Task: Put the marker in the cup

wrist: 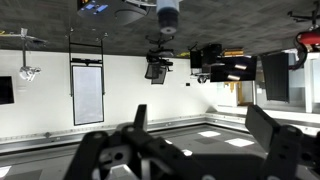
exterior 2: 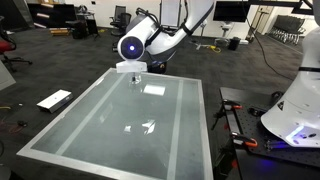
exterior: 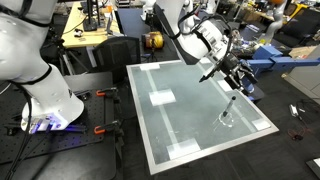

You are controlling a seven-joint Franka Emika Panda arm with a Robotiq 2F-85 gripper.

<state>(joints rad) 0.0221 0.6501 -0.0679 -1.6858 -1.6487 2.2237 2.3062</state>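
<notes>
The clear cup (exterior: 227,119) shows as a faint whitish outline on the glass-like table top (exterior: 190,120), near its right side. It also shows in an exterior view (exterior 2: 147,127). The marker (exterior: 231,103) is a thin dark stick that rises tilted from the cup's outline; I cannot tell whether it rests inside. My gripper (exterior: 238,74) hangs above and slightly behind the cup, clear of it. In an exterior view it sits over the table's far end (exterior 2: 135,76). In the wrist view my gripper (wrist: 200,125) has its fingers wide apart with nothing between them.
White reflections of the ceiling lights show on the table. A white robot base (exterior: 45,100) stands beside the table. A white board (exterior 2: 54,99) lies on the floor. Desks and equipment stand behind.
</notes>
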